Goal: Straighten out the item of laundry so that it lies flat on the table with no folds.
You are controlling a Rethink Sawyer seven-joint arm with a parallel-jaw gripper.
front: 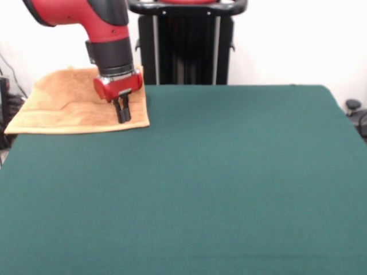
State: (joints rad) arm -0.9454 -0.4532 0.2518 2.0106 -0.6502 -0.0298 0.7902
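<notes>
The item of laundry (57, 106), an orange-tan towel, lies at the far left corner of the green table (229, 177). It is spread out, with a low crease running across its middle, and its left edge reaches the table's side. The red and black arm comes down from the top left. Its gripper (124, 116) points down over the towel's front right part, close to the near edge. The two black fingers (122, 110) stand together, shut, with no cloth showing between them. Whether the tips touch the towel I cannot tell.
The black pedestal (186, 46) stands behind the table's far edge, right of the towel. A dark object (354, 109) sits off the table's right side. A white wall lies behind.
</notes>
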